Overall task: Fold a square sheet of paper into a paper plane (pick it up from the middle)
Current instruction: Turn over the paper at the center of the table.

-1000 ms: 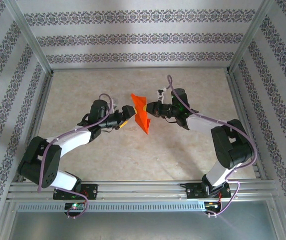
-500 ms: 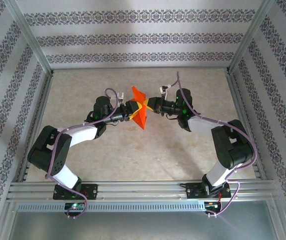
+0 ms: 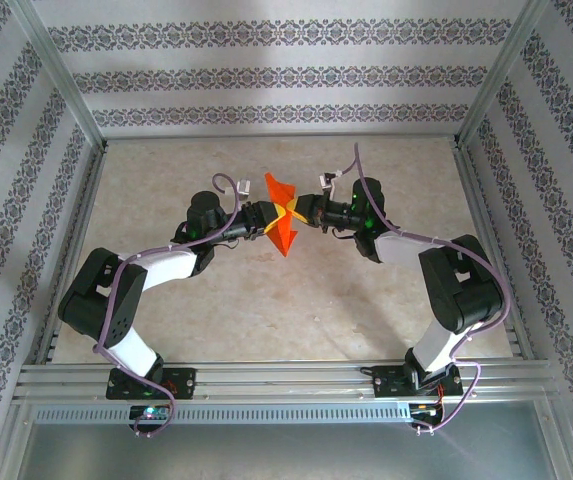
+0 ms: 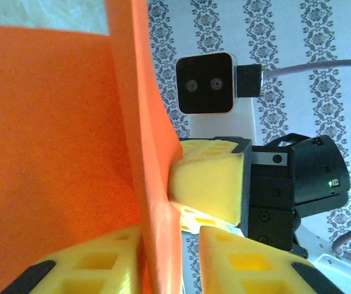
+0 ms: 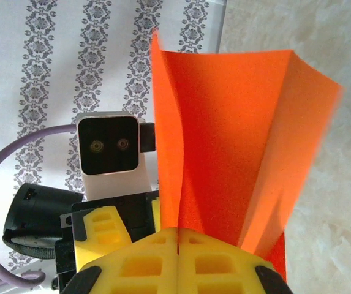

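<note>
**Assessor:** State of the end effectors?

**Inspector:** The right gripper (image 5: 177, 245) is fully closed. Its yellow pads are pressed together near the middle of the paper plane (image 3: 282, 222), which fans out from the pinch in two wings. The left gripper (image 4: 170, 260) straddles a folded edge of the same paper. One of its fingers (image 4: 83, 272) lies against the sheet and the other stands off by a sliver. The jaws are narrow but not clamped, so no hold is confirmed on that side.

**Assessor:** Location of the item?

**Inspector:** It is held in the air between the two grippers, above the middle of the table (image 3: 266, 310), and touches nothing else.

**Assessor:** Hazards from here?

**Inspector:** Three are judged likely.
- **Drop:** if the right gripper lets go before the left has a firm pinch, the plane would fall to the table and the folds could spring open.
- **Tear or crush:** the paper is thin. Two grips pulling in different directions could tear it, and a left pinch landing off the crease could crush a wing.
- **Collision:** the pads of the two grippers sit just beside each other, so a small misalignment could knock them together and shift the paper.

**Assessor:** Brands, labels, writing?

**Inspector:** None is legible.
- The paper is plain orange-red.
- The wrist camera housing (image 4: 204, 84) on the opposite arm shows two lenses on a blank dark face.
- A small green light (image 4: 330, 182) glows on the black wrist body.
- The wallpaper (image 3: 266, 75) carries ornament only, no lettering
</note>
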`<control>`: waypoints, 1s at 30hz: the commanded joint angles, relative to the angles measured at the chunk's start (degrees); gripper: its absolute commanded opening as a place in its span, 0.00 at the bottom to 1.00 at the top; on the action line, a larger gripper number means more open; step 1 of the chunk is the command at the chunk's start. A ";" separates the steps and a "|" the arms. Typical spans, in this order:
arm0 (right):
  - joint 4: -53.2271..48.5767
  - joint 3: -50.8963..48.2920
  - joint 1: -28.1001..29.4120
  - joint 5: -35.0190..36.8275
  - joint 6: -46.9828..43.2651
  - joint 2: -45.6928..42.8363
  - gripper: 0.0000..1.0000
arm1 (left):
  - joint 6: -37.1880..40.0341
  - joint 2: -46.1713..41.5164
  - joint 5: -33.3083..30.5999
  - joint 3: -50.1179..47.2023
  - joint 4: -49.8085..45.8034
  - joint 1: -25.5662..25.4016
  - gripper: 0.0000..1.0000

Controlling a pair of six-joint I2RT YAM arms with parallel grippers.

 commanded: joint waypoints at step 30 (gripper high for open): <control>-53.57 -1.58 -7.23 40.77 -48.60 -29.19 0.83 | 46.22 -1.07 -44.29 32.53 -90.35 -3.85 0.12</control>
